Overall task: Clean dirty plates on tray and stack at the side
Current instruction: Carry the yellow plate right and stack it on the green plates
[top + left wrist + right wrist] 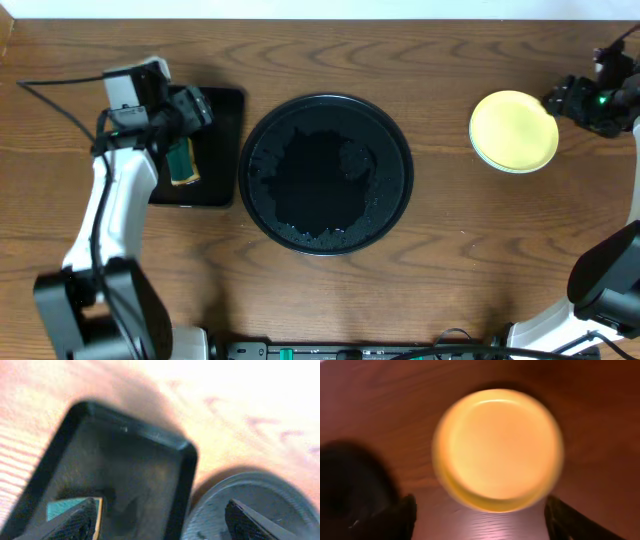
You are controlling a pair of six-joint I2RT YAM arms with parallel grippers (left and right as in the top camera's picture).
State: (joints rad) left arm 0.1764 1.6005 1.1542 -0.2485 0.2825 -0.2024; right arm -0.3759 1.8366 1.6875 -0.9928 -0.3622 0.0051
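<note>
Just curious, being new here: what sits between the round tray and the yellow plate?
Nothing; overhead, only bare table separates tray and plate.

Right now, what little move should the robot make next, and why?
Probably move the right gripper over to the yellow plate to grasp it. Its jaws stand open, the plate sits on the table beside the round tray, which holds no plates, so the yellow plate looks left to carry.

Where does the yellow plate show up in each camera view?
Overhead: yellow plate at the right, on bare wood.
Left wrist: not in it.
Right wrist: fills the centre of the frame.
Shared landmark: the wood-grain tabletop, visible in all three views.
</note>
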